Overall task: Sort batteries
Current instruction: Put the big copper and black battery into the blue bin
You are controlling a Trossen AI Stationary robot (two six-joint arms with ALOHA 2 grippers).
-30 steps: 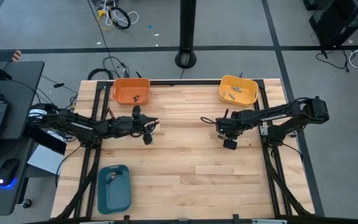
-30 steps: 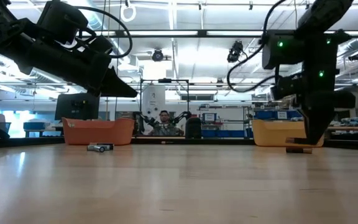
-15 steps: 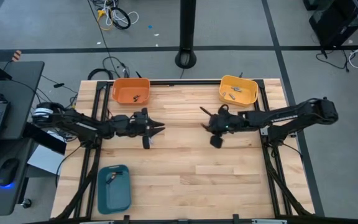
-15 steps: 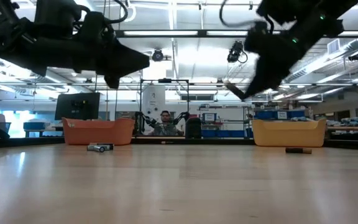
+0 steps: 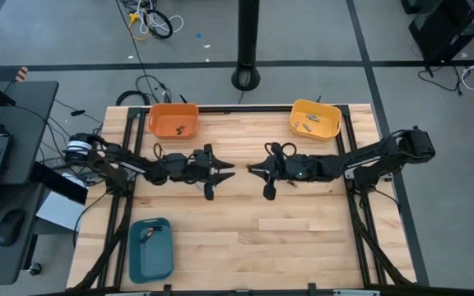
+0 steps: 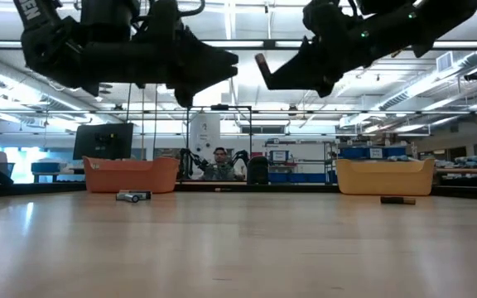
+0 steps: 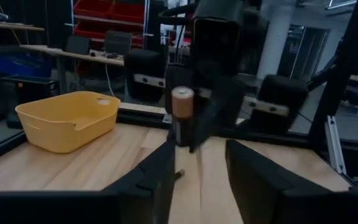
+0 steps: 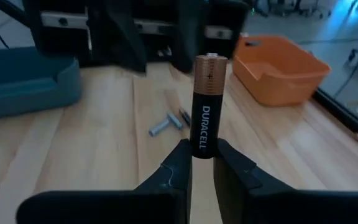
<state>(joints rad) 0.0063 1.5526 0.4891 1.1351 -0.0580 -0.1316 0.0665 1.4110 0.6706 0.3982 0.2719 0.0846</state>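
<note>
The sorting looks partly done. The orange plastic tray [image 5: 174,120] at the far left of the pale wooden worktop [image 5: 245,222], the yellow plastic tray [image 5: 315,119] at the far right and the teal tray [image 5: 151,249] at the near left each hold a few small items, most likely batteries already placed. Loose ones remain: two small silvery cylinders [image 8: 169,122] lie near the orange tray, and a dark cylinder [image 6: 397,199] lies before the yellow tray. The right gripper [image 5: 256,170], raised above mid-worktop, has its fingers [image 8: 174,163] closed on an upright black-and-copper battery [image 8: 205,106]. The left gripper [image 5: 227,169] faces it closely, fingers [image 7: 155,174] parted and empty, so I judge a handover is under way
</note>
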